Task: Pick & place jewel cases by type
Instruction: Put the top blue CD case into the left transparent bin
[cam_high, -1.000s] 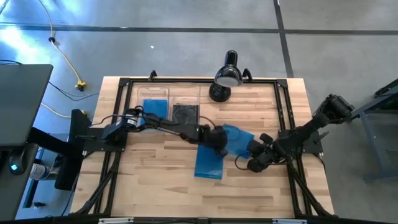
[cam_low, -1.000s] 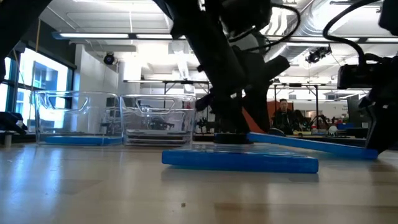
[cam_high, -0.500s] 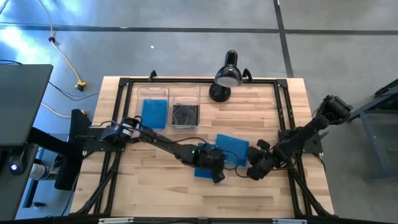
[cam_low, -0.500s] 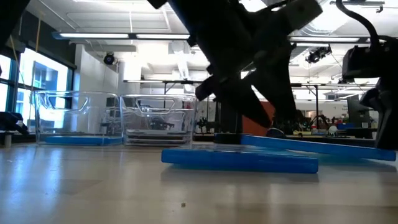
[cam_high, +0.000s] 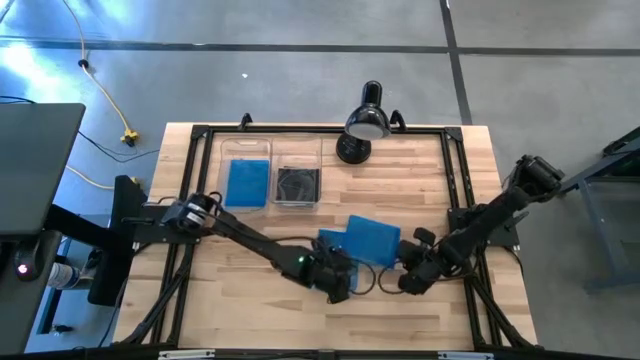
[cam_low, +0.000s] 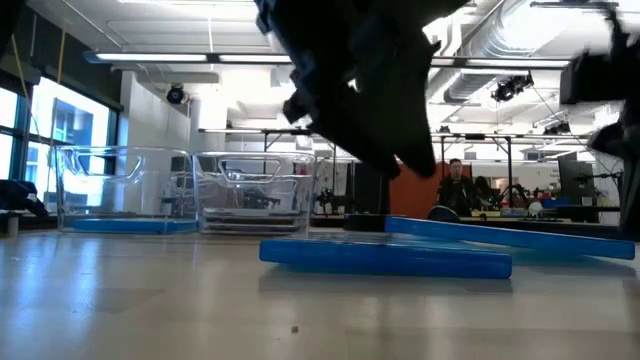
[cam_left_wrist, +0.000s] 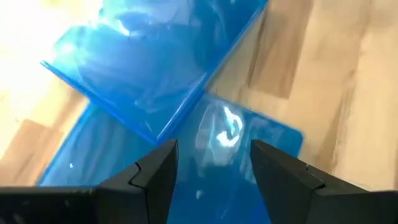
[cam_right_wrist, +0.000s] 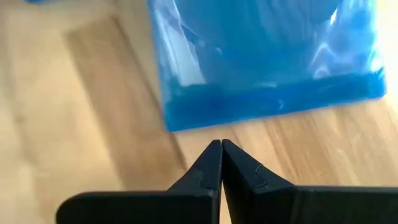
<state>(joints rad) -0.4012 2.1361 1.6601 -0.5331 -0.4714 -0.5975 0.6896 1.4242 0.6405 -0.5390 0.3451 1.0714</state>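
Item: my left gripper (cam_high: 338, 277), jaws parted, empty, hovering over the lower blue jewel case (cam_left_wrist: 249, 149) at table centre; the second blue case (cam_high: 372, 240) overlaps it at one o'clock; my right gripper (cam_high: 412, 281) shut, idle at three o'clock. Step, as I judge it: pick; next, descend, straddle an edge, close.

arms: 2x dark jointed, slim black links | left claw (cam_left_wrist: 212, 165): matte black angular fingers w/ notched tips | right claw (cam_right_wrist: 221, 149): same black notched fingers

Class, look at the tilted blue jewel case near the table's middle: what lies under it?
Another blue case lies flat on the table under the tilted blue jewel case, which leans on it. The left arm hides part of it from above.
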